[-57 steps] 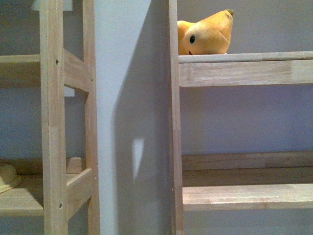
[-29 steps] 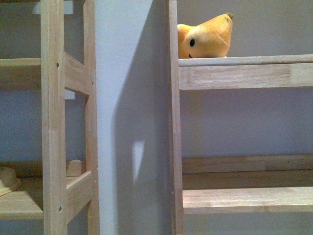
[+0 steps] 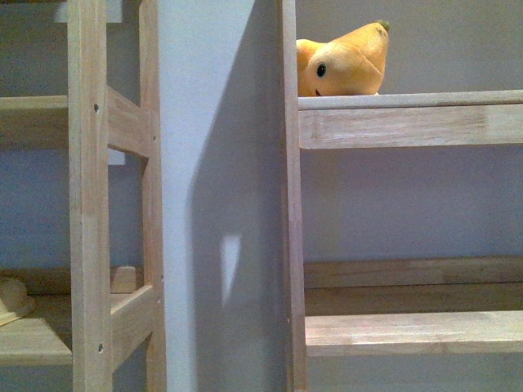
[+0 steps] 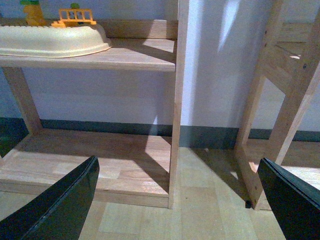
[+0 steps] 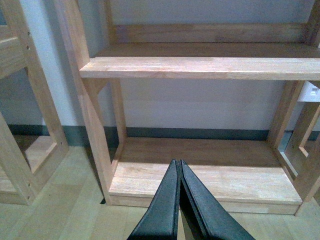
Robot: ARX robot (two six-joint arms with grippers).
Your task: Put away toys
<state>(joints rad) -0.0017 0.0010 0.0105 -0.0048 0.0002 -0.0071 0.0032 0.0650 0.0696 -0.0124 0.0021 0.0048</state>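
The toy, a yellow-orange plush animal [image 3: 343, 61] with a black bead eye, lies on the upper shelf [image 3: 409, 100] of the right-hand wooden rack, against its left post. Neither arm shows in the front view. In the left wrist view my left gripper [image 4: 177, 162] is open, its black fingers [image 4: 55, 205] wide apart over the floor with nothing between them. In the right wrist view my right gripper [image 5: 177, 162] is shut and empty, pointing at the rack's bottom shelf [image 5: 200, 180].
A cream dome base [image 4: 50, 40] carrying a hard yellow-and-green toy [image 4: 32, 10] and an orange fence piece [image 4: 75, 16] sits on the left rack's shelf. A strip of white wall [image 3: 221, 196] separates the two racks. The right rack's middle shelf [image 5: 200, 65] is bare.
The front view has slid slightly, so the plush and shelves sit a little lower in frame than earlier. The plush has not moved on its shelf.
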